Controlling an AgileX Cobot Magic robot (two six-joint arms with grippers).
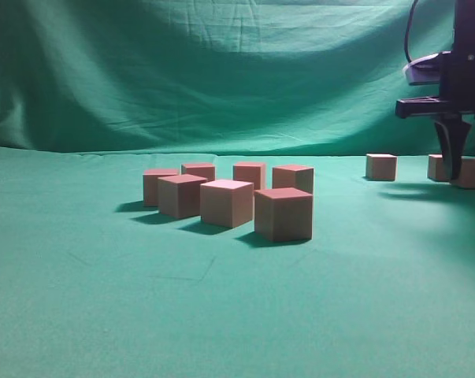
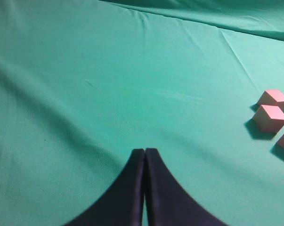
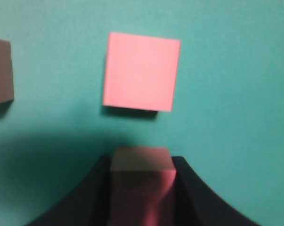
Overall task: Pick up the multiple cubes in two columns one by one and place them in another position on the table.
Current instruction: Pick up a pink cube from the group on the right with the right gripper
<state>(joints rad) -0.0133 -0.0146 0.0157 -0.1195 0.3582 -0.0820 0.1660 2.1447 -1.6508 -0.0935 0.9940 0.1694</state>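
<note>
Wrinkled draped green cloth backdrop (image 1: 221,71) fills the rear of the exterior view. In front of it, the broad flat table in smooth matte green cloth (image 1: 221,315).

Black right arm (image 1: 462,71) comes down at the far right edge, with a white-grey camera housing (image 1: 421,71) on its left side. Right gripper (image 1: 465,157) is low over the far right of the table, fingers pointing straight down. In the right wrist view its two black fingers (image 3: 92,197) sit on either side of one small reddish-pink matte cube (image 3: 142,183), both touching its side faces: closed on that cube. Can't tell whether the cube is resting on the cloth or lifted off it.

Left gripper (image 2: 145,188): two black fingertips pressed together, nothing between them, hovering over bare green cloth.

Cubes, same reddish-pink to tan type:
- Main group of seven centre-left in two slanted rows (image 1: 229,197), close together; largest-looking, nearest cube at front right (image 1: 283,214). Four of these show at the right edge of the left wrist view (image 2: 270,117).
- Far right, well apart from the group: one lone cube (image 1: 381,167), one just left of the right gripper (image 1: 436,168), and one at the fingers (image 1: 473,173), partly hidden.
- Right wrist view: one bright pink cube (image 3: 142,71) just ahead of the held cube, a gap between them; another in shadow at the left edge (image 3: 0,70).
</note>
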